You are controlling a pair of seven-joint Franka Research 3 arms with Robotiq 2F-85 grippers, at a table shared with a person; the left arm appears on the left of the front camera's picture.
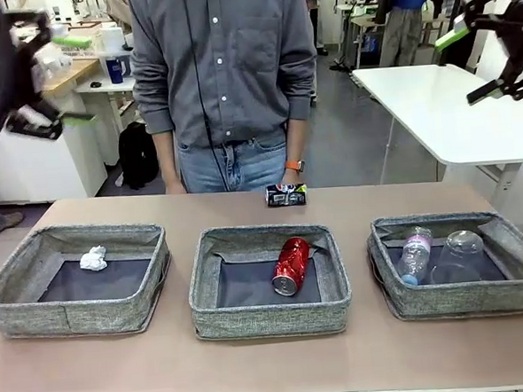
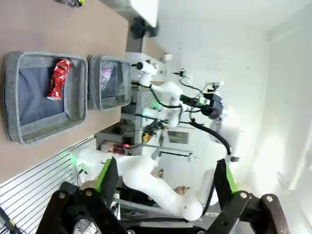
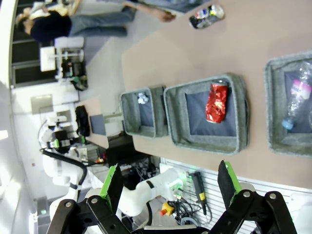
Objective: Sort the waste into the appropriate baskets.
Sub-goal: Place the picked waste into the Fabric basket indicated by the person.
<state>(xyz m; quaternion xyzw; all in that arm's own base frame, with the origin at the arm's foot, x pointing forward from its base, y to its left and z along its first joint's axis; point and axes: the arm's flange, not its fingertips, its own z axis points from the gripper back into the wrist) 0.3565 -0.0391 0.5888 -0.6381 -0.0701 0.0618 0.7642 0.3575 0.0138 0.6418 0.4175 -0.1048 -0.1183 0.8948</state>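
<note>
Both grippers, left gripper [image 1: 55,84] and right gripper [image 1: 493,53], hung released above three grey baskets [image 1: 76,280] (paper ball [image 1: 93,258], dented red can [image 1: 291,266], bottle [image 1: 414,254] and cup [image 1: 461,250] inside), one dark can [image 1: 285,194] lying on the surface [image 1: 272,364].

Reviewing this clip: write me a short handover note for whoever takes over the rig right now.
Left hand: open, raised at the left side, holding nothing.
Right hand: open, raised at the right side, holding nothing.
Left basket: crumpled paper ball.
Middle basket: red can, lying on its side.
Right basket: water bottle and clear plastic cup.
Done: those four pieces are binned.
Left: the dark printed can lies on the table at the far edge, by the person's hand; it probably belongs with the red can.
</note>
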